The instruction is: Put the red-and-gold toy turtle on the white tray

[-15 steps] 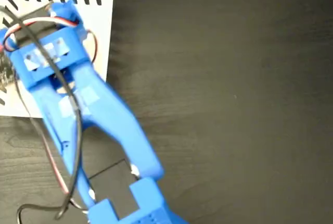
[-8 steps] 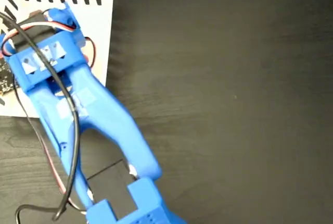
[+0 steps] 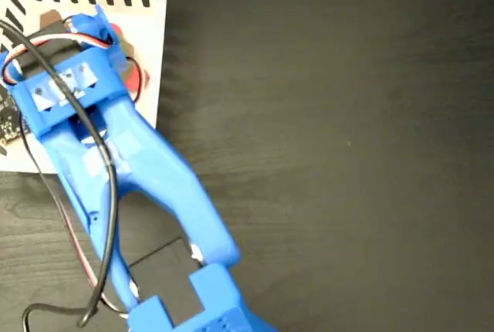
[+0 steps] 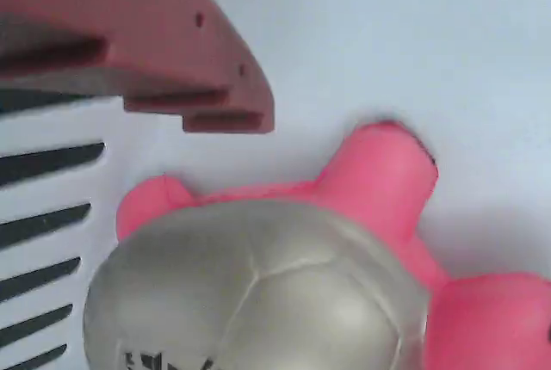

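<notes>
The soft red-and-gold toy turtle (image 4: 258,292), with its domed, shiny shell, was found resting on the large white plastic tray (image 4: 387,34), beside the tray's dark slanted slots. Compared with half a second before, a patch of red had come into sight at the edge of the blue arm (image 3: 147,170) in the fixed view, where only white tray (image 3: 150,8) had shown. This was taken to mean that the turtle (image 3: 139,79) had been released and the placement was essentially done.

In the wrist view, only one finger of the gripper (image 4: 129,43) was shown, clear of the turtle; the gripper's opening could not be determined. Most of the turtle and tray was hidden beneath the arm in the fixed view. The dark wooden desk (image 3: 347,154) carried the tray.
</notes>
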